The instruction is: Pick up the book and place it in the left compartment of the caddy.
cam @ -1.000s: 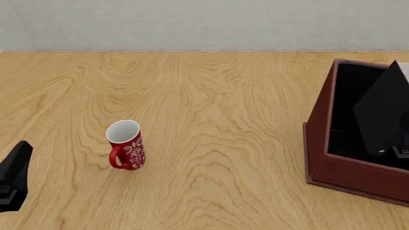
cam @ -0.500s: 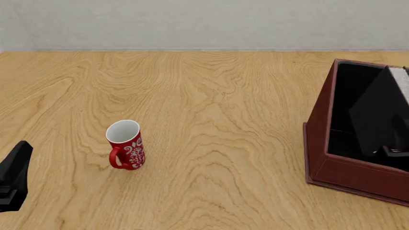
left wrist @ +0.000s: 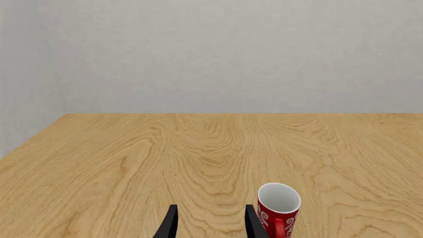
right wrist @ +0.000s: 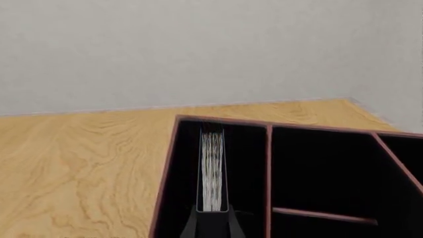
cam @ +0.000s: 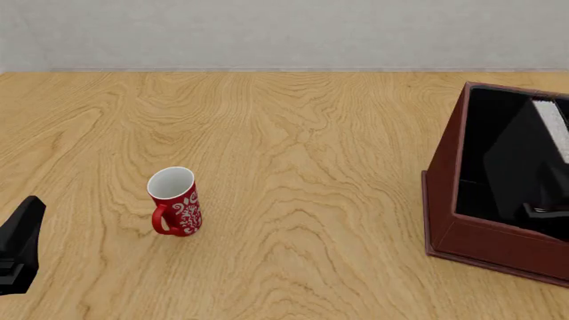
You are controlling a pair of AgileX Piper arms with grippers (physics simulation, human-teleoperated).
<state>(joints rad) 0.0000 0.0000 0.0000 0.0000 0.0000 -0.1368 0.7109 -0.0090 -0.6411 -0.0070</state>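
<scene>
The black book (cam: 524,160) with white page edges (cam: 553,123) stands inside the dark red-brown caddy (cam: 484,240) at the table's right. In the right wrist view the book (right wrist: 213,168) stands on edge in the caddy's left compartment (right wrist: 248,173), near the middle of it. My right gripper (right wrist: 213,222) is shut on the book's near end; a small part of the gripper shows in the front view (cam: 544,211). My left gripper (left wrist: 213,227) is open and empty, low at the table's front left (cam: 20,248).
A red mug with white patterns (cam: 175,201) stands upright on the wooden table left of centre; it also shows in the left wrist view (left wrist: 278,208), just beside my left fingers. A red divider (right wrist: 268,173) separates the caddy's compartments.
The book has swung from a tilted lean to a straighter stand inside the caddy, its white page edges now showing. The left arm and the mug have not moved.
</scene>
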